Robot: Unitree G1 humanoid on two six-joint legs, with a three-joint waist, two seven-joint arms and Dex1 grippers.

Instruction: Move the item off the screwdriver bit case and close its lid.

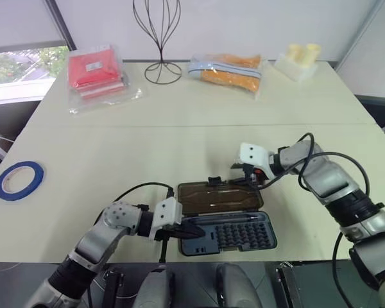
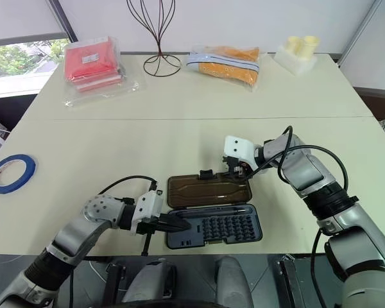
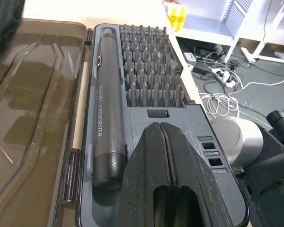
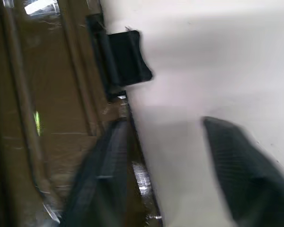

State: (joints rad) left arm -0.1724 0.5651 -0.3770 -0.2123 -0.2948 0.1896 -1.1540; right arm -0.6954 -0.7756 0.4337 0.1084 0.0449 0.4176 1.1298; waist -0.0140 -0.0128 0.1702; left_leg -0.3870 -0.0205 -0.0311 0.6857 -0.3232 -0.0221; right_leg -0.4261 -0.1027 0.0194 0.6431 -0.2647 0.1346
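**A:** Where does the case lie?

**B:** The screwdriver bit case (image 1: pixel 228 232) sits open at the near edge of the desk (image 1: pixel 179 138), its dark tray of bits toward the robot. A grey electric screwdriver (image 3: pixel 105 104) lies in the tray alongside the rows of bits. The lid (image 1: pixel 218 197), smoky brown, is folded back flat on the desk behind the tray, with its black latch tab (image 4: pixel 125 59) on the far edge.

**A:** And the tape?

**B:** The roll of blue tape (image 1: pixel 19 180) lies flat far off at the desk's left edge, well apart from the case.

**A:** What are the grippers doing?

**B:** The left gripper (image 1: pixel 191 232) rests on the tray's left end, its fingers pressed together, nothing between them. The right gripper (image 4: pixel 165 175) is at the lid's far right edge, pointing down. Its fingers stand apart: one finger (image 4: pixel 102 175) lies over the lid's rim, the other over bare desk beside it. The view is blurred, so whether the lid is pinched I cannot tell.

**A:** Anything else on the desk?

**B:** Along the far side, left to right: a red packet in clear wrap (image 1: pixel 95 72), a black wire stand (image 1: pixel 159 38), a bag with orange contents (image 1: pixel 228 69) and a pale cream block (image 1: pixel 298 61).
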